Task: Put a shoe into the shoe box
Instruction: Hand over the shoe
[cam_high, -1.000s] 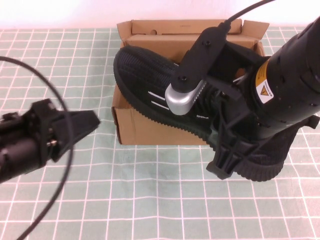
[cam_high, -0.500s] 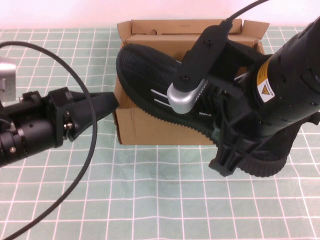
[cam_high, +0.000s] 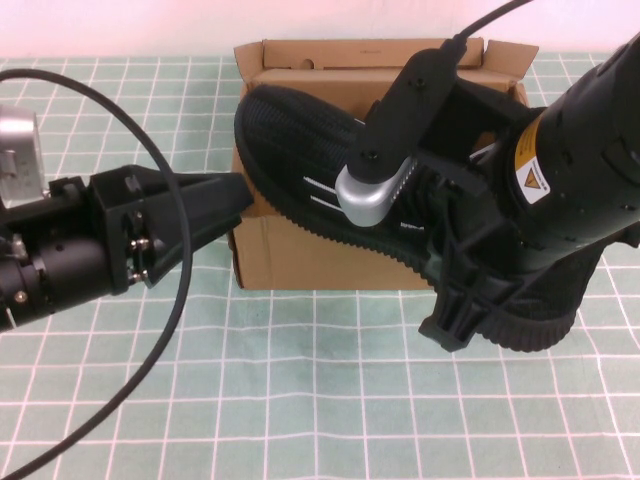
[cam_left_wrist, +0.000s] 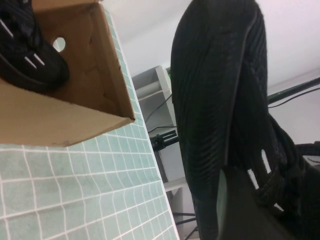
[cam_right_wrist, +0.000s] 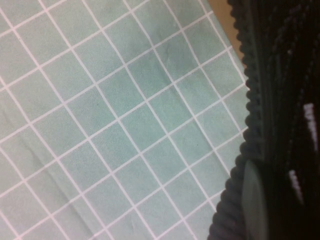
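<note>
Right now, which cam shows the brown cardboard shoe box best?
High view: the brown cardboard shoe box shows its front wall and flaps, part hidden by the black knit sneaker. Left wrist view shows only one corner; right wrist view, a sliver.

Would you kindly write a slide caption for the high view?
Right gripper holds black knit sneaker over brown cardboard shoe box; left gripper nears its toe.

Surface: green cloth (cam_right_wrist: 125, 115) with a white grid, slightly creased.
Shoe: black knit sneaker (cam_right_wrist: 280, 100) along one edge of the right wrist view, ridged sole rim facing the cloth, white marks on its side.
Box: sliver of brown cardboard (cam_right_wrist: 220, 7) in one corner of the right wrist view.
</note>
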